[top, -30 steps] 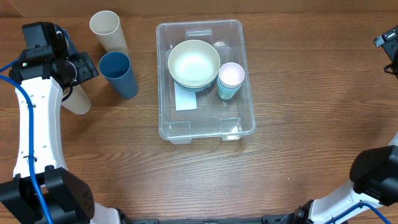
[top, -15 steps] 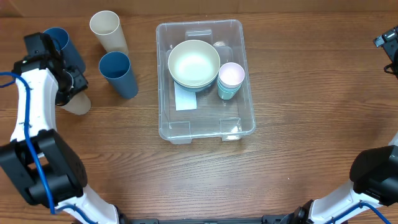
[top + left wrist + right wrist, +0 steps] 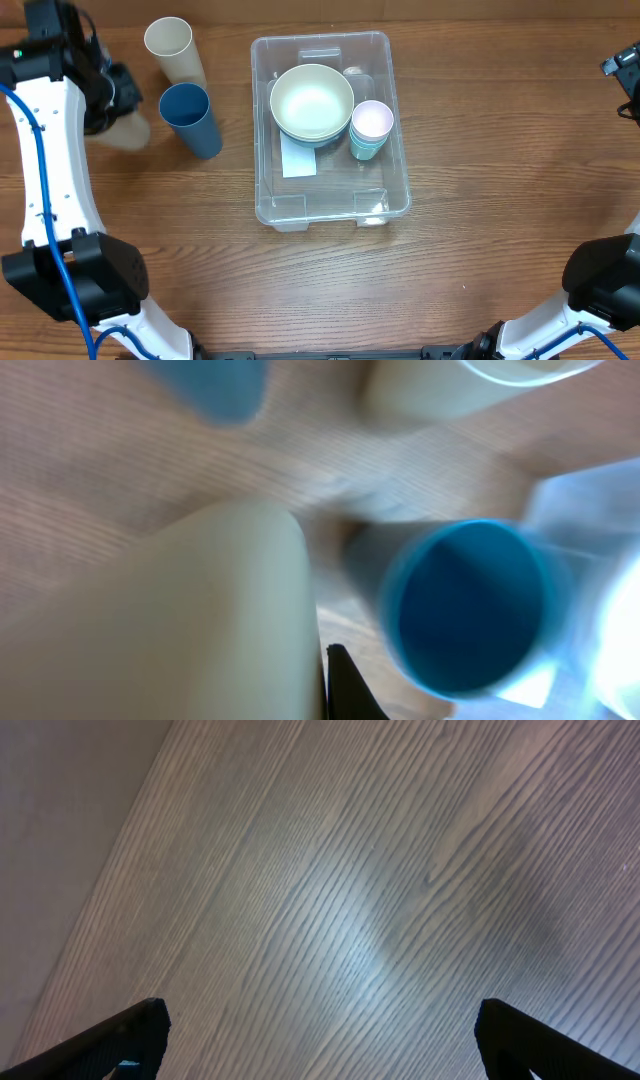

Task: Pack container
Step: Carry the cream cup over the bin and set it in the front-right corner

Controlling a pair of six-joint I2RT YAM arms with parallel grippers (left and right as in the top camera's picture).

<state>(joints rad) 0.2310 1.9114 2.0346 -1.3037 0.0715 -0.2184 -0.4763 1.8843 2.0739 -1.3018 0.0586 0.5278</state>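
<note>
The clear container (image 3: 388,205) stands mid-table with a white label (image 3: 298,160) on its bottom. Inside it a pale green bowl (image 3: 312,100) is nested in another bowl, and a stack of small cups (image 3: 372,128) stands beside them. At the far left my left gripper (image 3: 108,98) is shut on a cream tumbler (image 3: 128,132) (image 3: 180,620), which is blurred with motion. One dark finger (image 3: 345,695) presses the tumbler's side; the other is hidden behind it. My right gripper (image 3: 335,1045) hangs open over bare wood at the right edge.
A blue tumbler (image 3: 190,118) (image 3: 465,605) and a second cream tumbler (image 3: 172,48) stand left of the container. A blurred blue shape (image 3: 210,385) shows at the top of the left wrist view. The right arm (image 3: 625,70) sits at the table's far right.
My left gripper has shut on the cream tumbler and carried it toward the back of the table. The left arm has swung up and back. The right arm is still.
</note>
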